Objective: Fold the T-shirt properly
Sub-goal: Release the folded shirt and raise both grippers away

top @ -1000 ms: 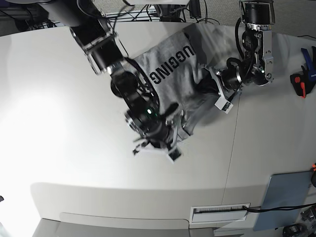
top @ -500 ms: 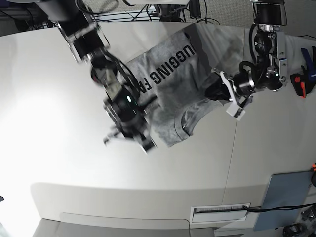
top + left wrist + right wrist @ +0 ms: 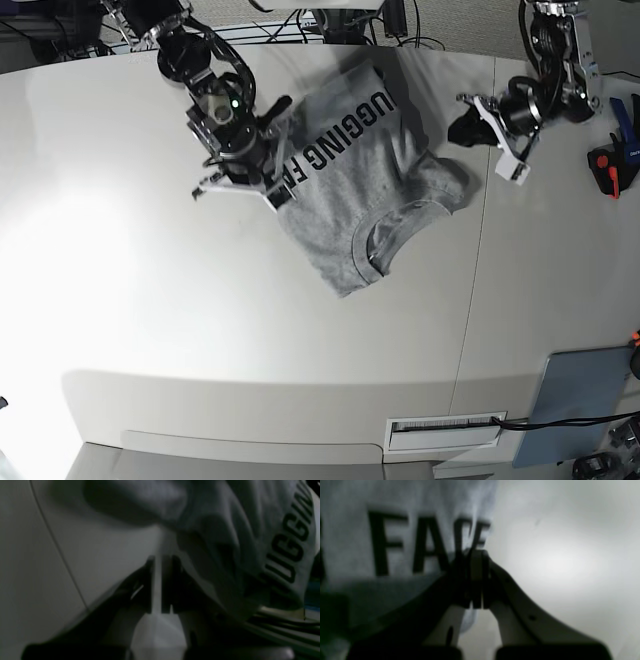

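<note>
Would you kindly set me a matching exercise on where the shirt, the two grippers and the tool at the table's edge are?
Things:
1. T-shirt
2. right gripper
3. left gripper
4. red and black tool

Descriptions:
a. at the base view's right edge
b. grey, lettering up, mid-table
c. shut and empty above the cloth's edge by the letters FACE
d. beside the shirt's rumpled side, over the bare table

Pairs: 1-b, 2-c, 3-d, 4-a
</note>
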You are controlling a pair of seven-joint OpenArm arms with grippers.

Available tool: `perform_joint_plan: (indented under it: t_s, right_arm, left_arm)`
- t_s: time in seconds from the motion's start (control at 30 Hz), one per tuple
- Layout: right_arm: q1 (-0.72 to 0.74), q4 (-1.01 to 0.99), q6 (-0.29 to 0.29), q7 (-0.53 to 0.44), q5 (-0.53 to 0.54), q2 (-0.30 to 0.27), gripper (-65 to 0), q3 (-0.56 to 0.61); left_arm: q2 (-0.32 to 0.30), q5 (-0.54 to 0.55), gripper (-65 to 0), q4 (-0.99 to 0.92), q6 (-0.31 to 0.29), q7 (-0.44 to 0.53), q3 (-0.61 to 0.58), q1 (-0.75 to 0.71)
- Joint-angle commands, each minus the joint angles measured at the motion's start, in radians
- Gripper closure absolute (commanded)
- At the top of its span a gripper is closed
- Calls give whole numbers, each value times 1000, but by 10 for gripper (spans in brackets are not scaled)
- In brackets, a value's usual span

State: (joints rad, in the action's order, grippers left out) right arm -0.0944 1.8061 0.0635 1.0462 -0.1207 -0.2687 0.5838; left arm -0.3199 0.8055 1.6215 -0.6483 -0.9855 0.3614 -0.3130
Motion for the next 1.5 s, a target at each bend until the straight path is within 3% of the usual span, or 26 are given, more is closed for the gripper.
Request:
perform_joint_plan:
  t_s: [0.0,0.13,0.3,0.5,0.67,0.93,1.03,1.1,1.23,1.4,1.47]
  right_arm:
    - [-5,19,-15,-13,-27,-4,0,-3]
    - [-55,19,-56,-14,-100,-14,0,-4]
    - [-98,19,-57,-27,-112,-14,0,-4]
    - [-119,21,-57,-43,-95,-14,0,-2]
    - [-122,34,-26,-56,-23,-13,0,20]
    - [-122,119,-28,-50,-22,-12,0,71]
    - [-122,120,-28,-46,-22,-11,0,71]
    - [-123,126,-38,-40,-31,-11,0,71]
    - [-127,182,-118,-8,-123,-15,0,69]
    - [-158,254,-163,17,-154,-25,0,-5]
    - [-191,280,-163,16,-153,-26,0,-72]
  left_arm:
    - [3,25,-49,16,-7,29,3,9]
    - [57,-1,-49,15,-7,111,1,29]
    - [121,-192,-49,-3,-2,166,1,105]
    - [120,-277,-49,-125,31,228,1,216]
    - [121,-284,-49,-253,30,254,1,316]
    - [120,-286,-49,-394,16,253,1,456]
    - [120,-268,-49,-395,-32,249,1,477]
    - [116,-223,-49,-387,-50,229,1,482]
    - [86,-143,-28,-308,-50,171,1,460]
    - [42,-132,0,-136,-50,113,2,372]
    - [18,-132,0,-75,12,107,2,320]
